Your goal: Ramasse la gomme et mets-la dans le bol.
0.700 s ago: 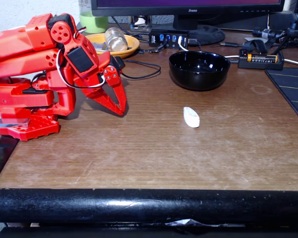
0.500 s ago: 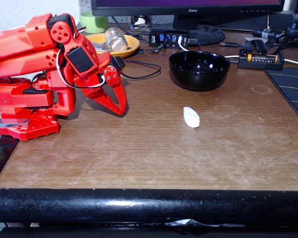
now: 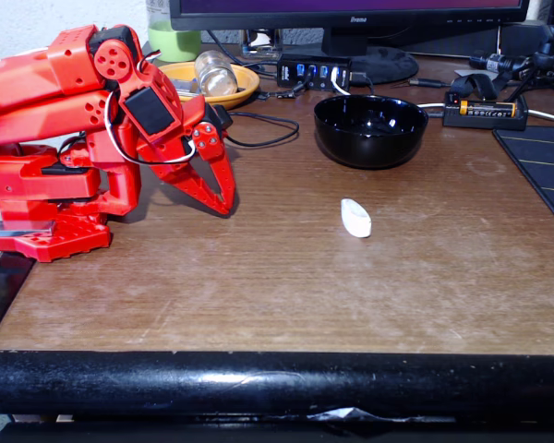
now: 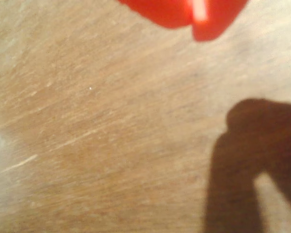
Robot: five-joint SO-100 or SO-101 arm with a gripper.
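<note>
Closest to me runs the black padded rail (image 3: 258,380) along the front edge of the scratched brown wooden tabletop (image 3: 258,286), a bare stretch with nothing on it. A little further in, right of centre in the fixed view, the small white oblong eraser (image 3: 355,218) lies flat on the wood, alone, well apart from the arm. On the left the red plastic arm (image 3: 65,101) sits folded over its base, its red two-finger gripper (image 3: 223,204) pointing down with the tips pressed together, clenched on nothing; the wrist view shows those red tips (image 4: 194,17) meeting above bare wood.

The reach has not begun, I'd say. To do it well the fingers should part first, then swing right and come down across the eraser's narrow width, since it is low and smooth and could skid.

Just behind the eraser stands the glossy black round bowl (image 3: 370,131), near enough for a short lift over its rim. Open wood lies between arm and eraser; the far side is crowded: a black cable (image 3: 258,138), a shallow orange-yellow dish (image 3: 240,88), a battery holder (image 3: 485,111).
</note>
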